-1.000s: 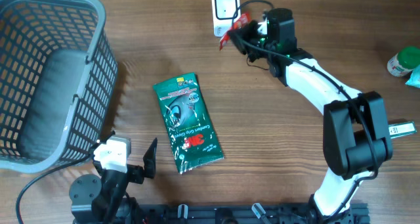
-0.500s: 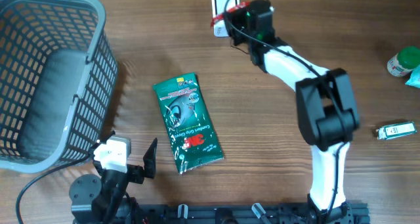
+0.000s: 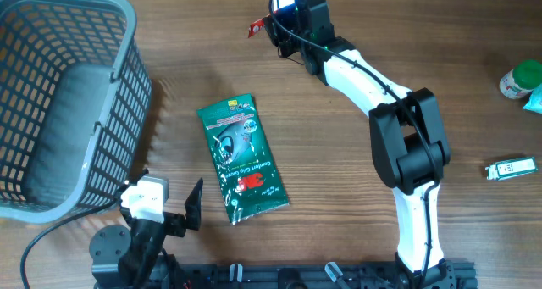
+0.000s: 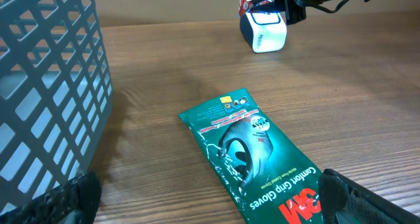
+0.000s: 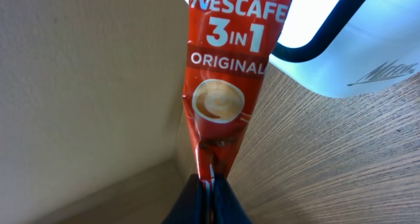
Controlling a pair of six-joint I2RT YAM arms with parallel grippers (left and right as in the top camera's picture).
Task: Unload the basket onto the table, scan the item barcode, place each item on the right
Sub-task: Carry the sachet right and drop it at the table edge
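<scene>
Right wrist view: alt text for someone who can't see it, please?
A red Nescafe 3 in 1 Original sachet is pinched at its bottom edge by the right end effector, its top in front of a white scanner on the table.

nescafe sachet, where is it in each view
Overhead: top centre, sachet sticks out left of the right gripper.
Left wrist: top right, red tip of the sachet just above-left of the scanner.
Right wrist: sachet fills the centre, pinched at its lower end.
Shared landmark: the white scanner, seen in all three.
</scene>
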